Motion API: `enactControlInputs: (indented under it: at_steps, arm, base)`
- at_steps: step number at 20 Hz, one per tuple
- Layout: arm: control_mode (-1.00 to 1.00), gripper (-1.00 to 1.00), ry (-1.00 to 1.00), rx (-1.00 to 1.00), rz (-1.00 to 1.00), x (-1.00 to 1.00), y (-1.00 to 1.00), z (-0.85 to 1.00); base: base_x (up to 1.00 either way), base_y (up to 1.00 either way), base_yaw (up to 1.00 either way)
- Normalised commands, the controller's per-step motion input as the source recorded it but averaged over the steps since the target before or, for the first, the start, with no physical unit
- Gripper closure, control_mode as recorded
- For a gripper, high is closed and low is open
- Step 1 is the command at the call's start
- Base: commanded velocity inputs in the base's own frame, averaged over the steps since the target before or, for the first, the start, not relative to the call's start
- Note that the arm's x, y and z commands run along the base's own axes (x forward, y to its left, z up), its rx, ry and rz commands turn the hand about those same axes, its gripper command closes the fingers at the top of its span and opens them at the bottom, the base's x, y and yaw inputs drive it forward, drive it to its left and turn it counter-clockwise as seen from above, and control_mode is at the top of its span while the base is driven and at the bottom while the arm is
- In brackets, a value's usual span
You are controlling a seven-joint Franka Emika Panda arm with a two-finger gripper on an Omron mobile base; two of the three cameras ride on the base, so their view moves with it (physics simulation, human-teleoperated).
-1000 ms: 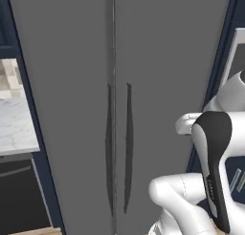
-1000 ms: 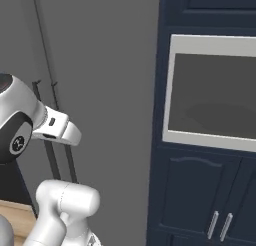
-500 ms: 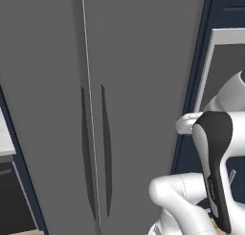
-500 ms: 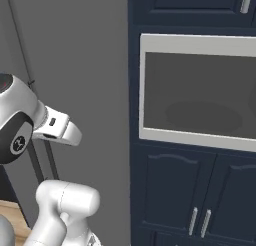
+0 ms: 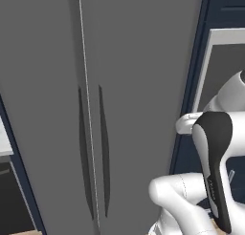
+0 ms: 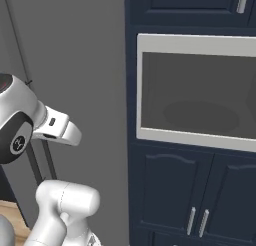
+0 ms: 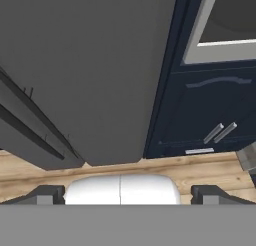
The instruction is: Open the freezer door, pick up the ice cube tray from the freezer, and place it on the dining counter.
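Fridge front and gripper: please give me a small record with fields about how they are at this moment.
freezer door: shut, flat dark grey panel, left of the centre seam
freezer door handle: thin black vertical bar, untouched
wider grey door: shut, right of the seam, with its own bar handle
gripper: open, holds nothing, apart from the doors
wall oven: in navy cabinets right of the fridge
wooden floor: seen below the doors in the hand view
task progress: door not yet opened
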Motion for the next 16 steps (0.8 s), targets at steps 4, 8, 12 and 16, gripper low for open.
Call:
enactControlInputs:
  at_steps: [4, 8, 12, 16]
  arm:
    - [1.0, -1.0, 0.0, 0.0, 0.0, 0.0, 0.0, 0.0]
    - [1.0, -1.0, 0.0, 0.0, 0.0, 0.0, 0.0, 0.0]
    - [1.0, -1.0, 0.0, 0.0, 0.0, 0.0, 0.0, 0.0]
    - [1.0, -1.0, 0.0, 0.0, 0.0, 0.0, 0.0, 0.0]
  base:
    - [0.25, 0.0, 0.01]
    - [0.26, 0.0, 0.01]
    - [0.27, 0.0, 0.01]
    - [0.11, 0.0, 0.0]
